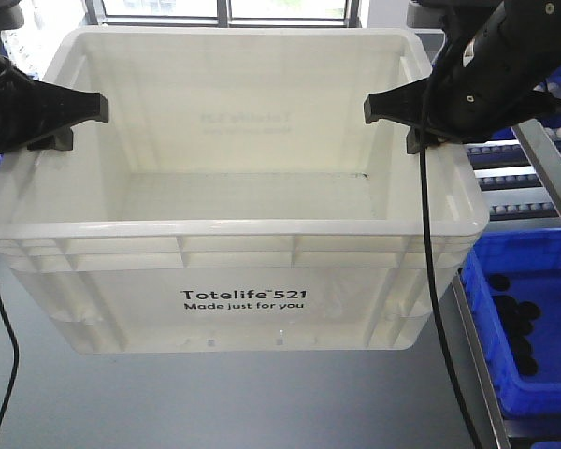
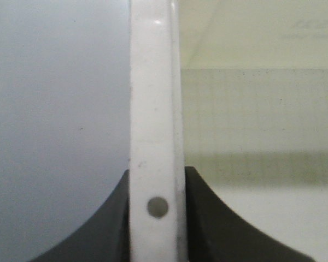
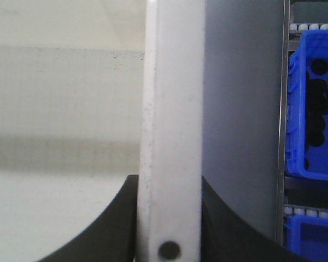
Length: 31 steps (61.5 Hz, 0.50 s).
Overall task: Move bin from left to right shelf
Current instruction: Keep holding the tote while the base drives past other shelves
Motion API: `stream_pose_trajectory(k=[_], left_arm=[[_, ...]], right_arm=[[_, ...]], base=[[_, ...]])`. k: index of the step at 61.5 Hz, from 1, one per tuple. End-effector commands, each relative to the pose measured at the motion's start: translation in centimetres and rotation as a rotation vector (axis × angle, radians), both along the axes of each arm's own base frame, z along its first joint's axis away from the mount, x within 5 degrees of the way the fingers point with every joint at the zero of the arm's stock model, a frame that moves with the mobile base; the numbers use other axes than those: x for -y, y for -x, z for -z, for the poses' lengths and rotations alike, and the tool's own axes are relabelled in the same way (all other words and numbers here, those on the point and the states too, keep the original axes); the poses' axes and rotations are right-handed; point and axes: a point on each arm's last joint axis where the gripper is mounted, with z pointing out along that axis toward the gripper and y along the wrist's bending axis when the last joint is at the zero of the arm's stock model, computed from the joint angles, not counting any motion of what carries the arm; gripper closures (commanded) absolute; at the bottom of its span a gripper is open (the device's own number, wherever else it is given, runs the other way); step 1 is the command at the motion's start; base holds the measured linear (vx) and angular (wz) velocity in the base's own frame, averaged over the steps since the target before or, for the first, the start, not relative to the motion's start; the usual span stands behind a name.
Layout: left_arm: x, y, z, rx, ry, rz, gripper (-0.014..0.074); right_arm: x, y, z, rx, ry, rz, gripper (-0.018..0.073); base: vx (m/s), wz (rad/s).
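The white bin [image 1: 243, 299], printed "Totelife 521", fills the front view and hangs above the grey floor. It looks empty inside. My left gripper [image 1: 79, 124] is shut on the bin's left rim, one finger inside the wall and one outside. My right gripper [image 1: 393, 124] is shut on the right rim in the same way. In the left wrist view the rim [image 2: 153, 109] runs straight up between the black fingers of my left gripper [image 2: 157, 172]. The right wrist view shows the rim [image 3: 172, 82] pinched in my right gripper [image 3: 168, 179]. The left shelf is out of view.
The right shelf's roller racks [image 1: 533, 150] and a metal rail [image 1: 553, 182] stand at the right. A blue bin [image 1: 524, 318] holding black round parts sits low on the right, close to the white bin's corner, and the blue bin [image 3: 317, 109] also shows in the right wrist view. Windows lie behind.
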Motion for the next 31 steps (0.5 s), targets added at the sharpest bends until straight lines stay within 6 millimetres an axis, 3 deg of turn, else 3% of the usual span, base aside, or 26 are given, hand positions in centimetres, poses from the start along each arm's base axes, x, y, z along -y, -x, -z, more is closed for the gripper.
stream_pose_trajectory(k=[1,31], left_arm=[[-0.74,0.78,-3.66,0.196,-0.009,-0.007,0.0603],[-0.73,0.77,-3.68,0.199,-0.008,-0.007,0.0603]], right_arm=[[1.37,0.56,-3.48,0.175,0.031,0.012,0.0551],[1.38,0.57,-3.47,0.174,0.032,0.012,0.0551]], base=[[0.43,-0.01],[0.42,-0.01]])
